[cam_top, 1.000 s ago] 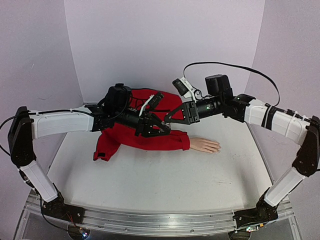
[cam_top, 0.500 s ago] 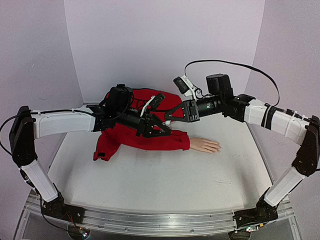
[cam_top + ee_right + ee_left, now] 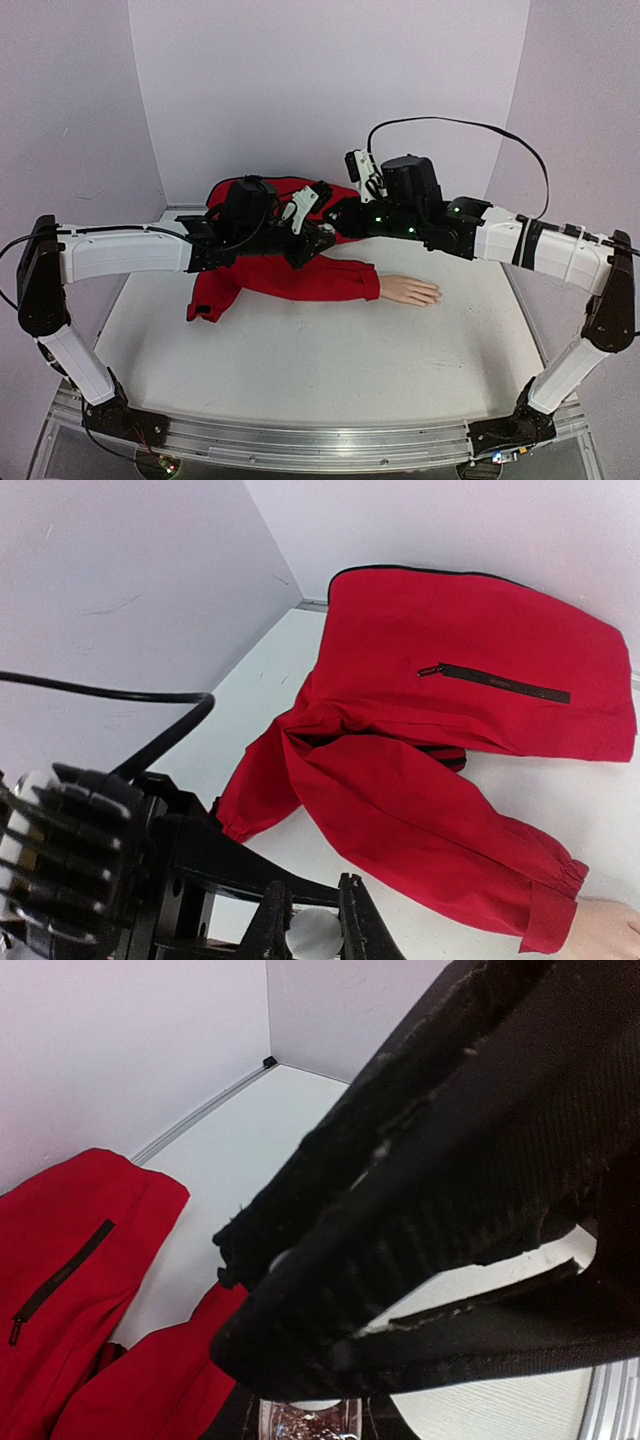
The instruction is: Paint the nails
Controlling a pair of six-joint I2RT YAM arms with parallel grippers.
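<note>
The nails [image 3: 434, 294] sit at the fingertips of the one mannequin hand [image 3: 408, 290], too small to make out singly; the hand lies flat on the counter [image 3: 300, 370], right of centre, fingers pointing right, its wrist in the cuff of a single red jacket [image 3: 300, 275] spread toward the far left. Above the jacket, left of the hand and well apart from it, the two grippers meet over one small bottle [image 3: 305, 1422]. The left gripper [image 3: 314, 238] is pressed shut around the bottle, of which the left wrist view shows only a bit of glittery red-brown below the black fingers [image 3: 400, 1260]. The right gripper [image 3: 313, 920] is pinched on the bottle's round white cap [image 3: 318, 935], one finger on either side of it. Neither gripper touches the hand. The left arm [image 3: 120, 255] reaches in from the left edge, its forearm nearly level, pointing right. The right arm [image 3: 540, 245] comes in from the right, its forearm level too, pointing left toward the other. There are two arms, one bottle, one jacket and one hand.
</note>
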